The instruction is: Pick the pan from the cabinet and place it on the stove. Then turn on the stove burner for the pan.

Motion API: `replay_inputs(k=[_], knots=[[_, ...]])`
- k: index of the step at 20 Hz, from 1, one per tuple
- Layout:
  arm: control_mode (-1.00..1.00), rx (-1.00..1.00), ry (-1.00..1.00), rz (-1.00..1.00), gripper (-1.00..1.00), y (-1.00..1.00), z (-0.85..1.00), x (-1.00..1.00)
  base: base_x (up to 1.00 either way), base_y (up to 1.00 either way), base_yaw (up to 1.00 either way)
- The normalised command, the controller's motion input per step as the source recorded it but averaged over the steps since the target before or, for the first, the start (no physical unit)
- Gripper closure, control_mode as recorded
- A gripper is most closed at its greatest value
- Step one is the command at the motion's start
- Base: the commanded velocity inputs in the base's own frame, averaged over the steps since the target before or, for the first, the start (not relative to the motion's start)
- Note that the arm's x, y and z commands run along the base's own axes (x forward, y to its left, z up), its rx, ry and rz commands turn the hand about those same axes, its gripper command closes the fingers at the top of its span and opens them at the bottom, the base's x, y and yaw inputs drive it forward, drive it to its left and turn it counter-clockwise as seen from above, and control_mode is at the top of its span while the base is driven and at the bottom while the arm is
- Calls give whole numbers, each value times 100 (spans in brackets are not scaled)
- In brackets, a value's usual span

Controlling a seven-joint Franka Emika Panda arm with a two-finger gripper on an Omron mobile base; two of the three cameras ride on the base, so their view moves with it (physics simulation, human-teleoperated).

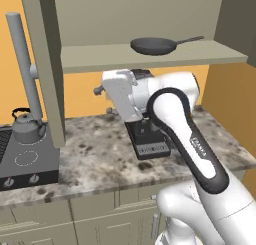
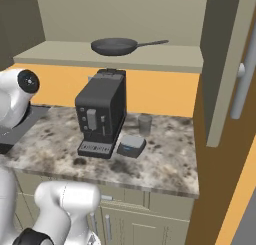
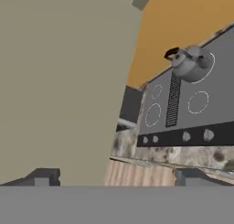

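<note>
Orange-walled kitchen: the pan lies on the open cabinet shelf near its front edge, rigid, likely fairly heavy and smooth, best taken by its thin handle, while the end effector stands spread, empty.

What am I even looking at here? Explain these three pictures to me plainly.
This is a white robot arm in a simulated kitchen. Two pictures come from cameras on its base, behind the arm to its left and right. The third comes from a camera on its hand, tilted, looking past an open cabinet door at the stove. Its tool is open and holds nothing. A dark frying pan sits on the open cabinet's shelf. On the speckled counter stand a black coffee machine, a glass and a small grey box. A grey kettle sits on the stove.
</note>
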Motion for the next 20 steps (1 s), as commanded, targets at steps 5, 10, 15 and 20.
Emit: replay_inputs(k=[5, 10, 15, 20], knots=[[-100, 0, 0, -45, -100, -49, 31, 31, 0, 0, 0], [-100, -3, 0, -27, -100, -72, 24, 38, 0, 0, 0], [-100, -4, 0, -16, -100, -74, 17, 40, 0, 0, 0], [-100, -2, 0, -5, -100, -78, 18, 32, 0, 0, 0]])
